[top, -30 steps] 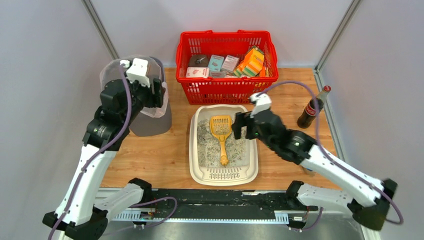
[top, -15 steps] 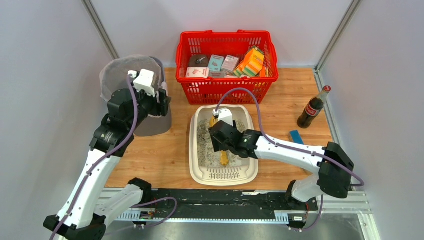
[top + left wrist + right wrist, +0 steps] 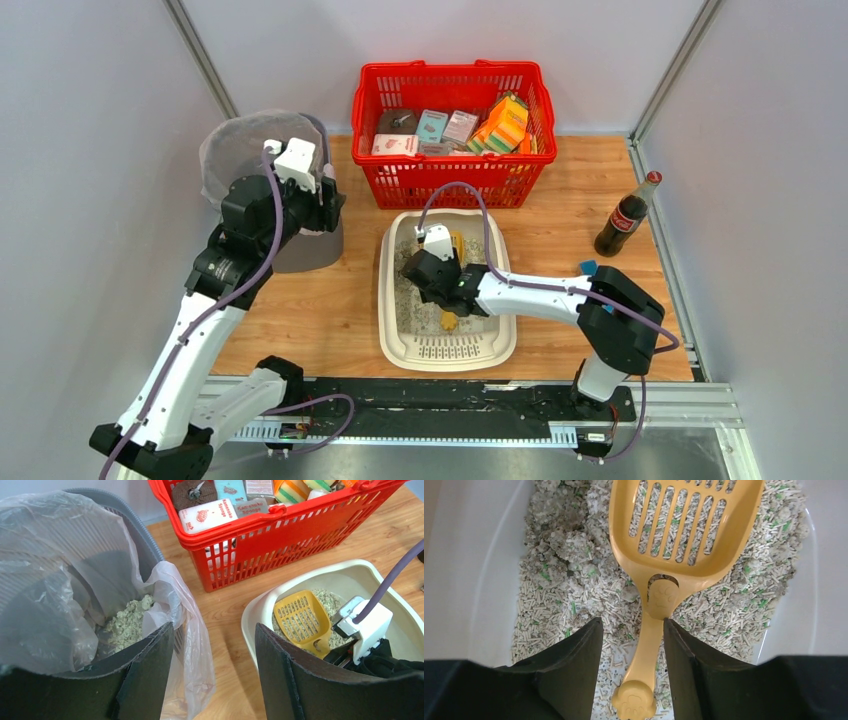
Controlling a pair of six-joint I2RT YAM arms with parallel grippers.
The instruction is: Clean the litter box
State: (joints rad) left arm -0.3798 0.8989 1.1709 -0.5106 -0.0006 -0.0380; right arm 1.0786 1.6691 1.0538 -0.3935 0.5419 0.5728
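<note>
While one yellow scoop (image 3: 663, 596) lies in one litter box (image 3: 469, 580), the right gripper (image 3: 632, 623) points down, jaws half-open astride its handle, the left gripper (image 3: 214, 630) wide and empty.

Item: my two arms (image 3: 185, 345). White shells (image 3: 530, 292), black joints (image 3: 612, 330), purple cables (image 3: 395, 569), white camera blocks (image 3: 367, 625). Left claw (image 3: 215, 675), right claw (image 3: 631, 670): matte black wedge fingers (image 3: 569, 680).

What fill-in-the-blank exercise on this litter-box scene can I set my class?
1. The slotted plastic scoop lying in the cream-white rectangular plastic litter box is ____ in colour.
2. The right claw has a finger on each side of the scoop's ____.
3. The round grey plastic bin is lined with a clear plastic ____.
Missing words: yellow; handle; bag.
</note>
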